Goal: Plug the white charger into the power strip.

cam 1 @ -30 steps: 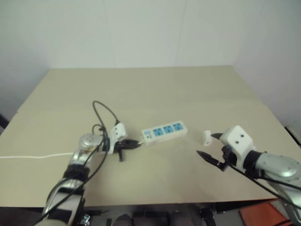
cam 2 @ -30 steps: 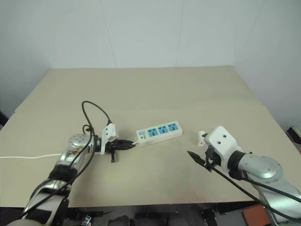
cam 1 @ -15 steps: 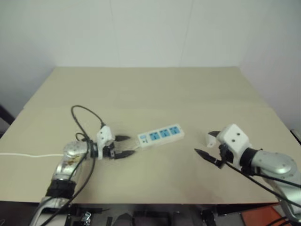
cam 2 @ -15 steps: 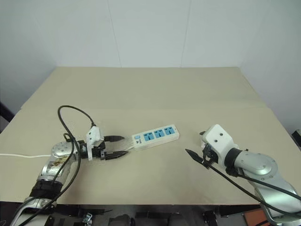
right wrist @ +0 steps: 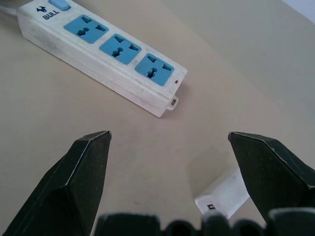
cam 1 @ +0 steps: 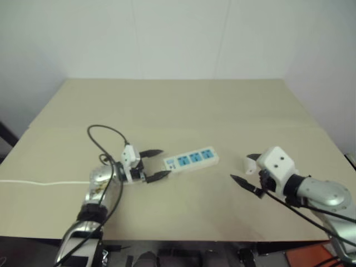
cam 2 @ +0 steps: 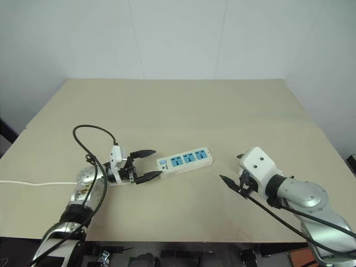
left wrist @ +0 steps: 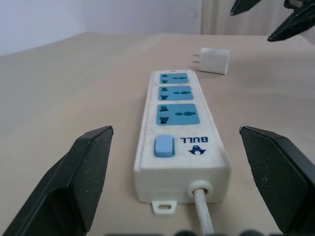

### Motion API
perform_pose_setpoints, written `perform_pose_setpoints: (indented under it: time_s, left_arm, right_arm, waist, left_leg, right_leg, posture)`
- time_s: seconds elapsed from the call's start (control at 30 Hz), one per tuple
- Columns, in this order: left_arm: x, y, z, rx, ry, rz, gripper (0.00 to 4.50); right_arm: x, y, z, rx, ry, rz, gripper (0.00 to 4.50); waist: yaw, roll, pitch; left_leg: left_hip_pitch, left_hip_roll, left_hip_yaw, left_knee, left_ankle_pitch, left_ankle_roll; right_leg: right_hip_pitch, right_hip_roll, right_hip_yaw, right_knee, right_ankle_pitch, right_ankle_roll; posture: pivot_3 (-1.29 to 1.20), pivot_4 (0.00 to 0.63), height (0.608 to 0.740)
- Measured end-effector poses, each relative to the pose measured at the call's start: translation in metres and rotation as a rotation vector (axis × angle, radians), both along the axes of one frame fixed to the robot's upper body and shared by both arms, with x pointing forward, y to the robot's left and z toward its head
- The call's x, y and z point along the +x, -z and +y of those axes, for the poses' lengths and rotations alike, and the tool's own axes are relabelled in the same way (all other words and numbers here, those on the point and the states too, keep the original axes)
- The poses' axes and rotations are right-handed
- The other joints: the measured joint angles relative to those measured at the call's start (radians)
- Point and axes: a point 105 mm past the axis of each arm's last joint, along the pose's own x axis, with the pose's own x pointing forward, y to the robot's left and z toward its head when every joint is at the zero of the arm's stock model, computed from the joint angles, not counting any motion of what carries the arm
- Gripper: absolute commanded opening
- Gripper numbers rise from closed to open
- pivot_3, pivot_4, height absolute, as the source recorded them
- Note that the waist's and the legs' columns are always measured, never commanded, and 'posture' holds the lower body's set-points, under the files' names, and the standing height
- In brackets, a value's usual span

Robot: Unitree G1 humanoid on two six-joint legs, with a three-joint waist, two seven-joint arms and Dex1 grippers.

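While the power strip [cam 2: 184, 162] lies flat on the table [cam 2: 183, 105], its three sockets are seen unoccupied. The white charger [right wrist: 222, 197] is left beside the wide-spread right gripper [cam 2: 230, 172]; the left gripper [cam 2: 147, 164] is spread wide, holding nothing.

White charger [right wrist: 224, 196]: in the right wrist view, partly covered by one finger [right wrist: 275, 172] of the right gripper [right wrist: 170, 147], so its prong end is hidden. In the left eye view, partly behind the right wrist module; prongs too small to tell.

Power strip [left wrist: 179, 135] cord [left wrist: 203, 214]: runs out of the left wrist view's edge. In the right eye view it passes behind the left gripper [cam 2: 151, 163] and arm, then leaves the picture's edge.

Socket hole shapes: too small to tell in the head views.
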Motion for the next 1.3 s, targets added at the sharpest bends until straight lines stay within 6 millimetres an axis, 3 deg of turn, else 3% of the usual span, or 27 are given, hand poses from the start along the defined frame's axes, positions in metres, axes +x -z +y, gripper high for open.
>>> perform_pose_setpoints:
  time_s: [0.27,0.73,0.9,1.17,1.3]
  left_arm:
    - [0.005,0.013,-0.007,-0.016,0.034,0.086,4.48]
    - [0.012,0.020,-0.012,0.046,0.003,0.005,4.48]
    - [0.014,0.021,-0.013,0.061,-0.003,0.003,3.26]
    - [0.015,0.021,-0.014,0.069,-0.003,0.002,3.22]
    - [0.013,0.020,-0.015,0.076,0.030,0.024,3.22]
  right_arm:
    - [-0.002,-0.002,0.002,-0.001,0.008,-0.019,4.50]
    - [-0.002,-0.003,0.003,0.000,0.019,-0.027,4.50]
    - [-0.002,-0.003,0.003,-0.005,0.020,-0.028,4.50]
    - [0.002,-0.004,0.003,-0.030,0.027,-0.014,4.50]
    - [0.002,-0.013,0.000,-0.187,-0.043,-0.038,4.50]
  waist:
    - [-0.003,0.000,0.000]
    - [0.004,0.000,0.000]
    - [0.002,0.000,0.000]
    - [0.003,0.000,0.000]
    - [0.003,0.000,0.000]
  left_leg:
    - [0.000,0.000,0.000,0.000,0.000,0.000]
    - [0.002,0.000,0.000,0.000,0.000,0.000]
    - [0.002,0.000,0.000,0.000,0.000,0.000]
    - [0.003,-0.001,0.000,0.000,0.000,0.000]
    - [0.002,-0.001,-0.001,0.000,0.000,0.000]
  right_leg:
    - [0.000,0.000,0.000,0.000,0.000,0.000]
    - [0.002,0.000,0.000,0.001,0.000,0.000]
    - [0.002,0.000,0.000,0.001,0.000,0.000]
    - [0.002,0.000,0.000,0.001,0.000,0.000]
    - [0.002,0.000,-0.001,-0.001,0.000,0.000]
  posture:
    - [0.00,0.150,0.740]
    - [0.00,0.150,0.740]
    - [0.00,0.150,0.740]
    - [0.00,0.150,0.740]
    - [0.00,0.150,0.740]
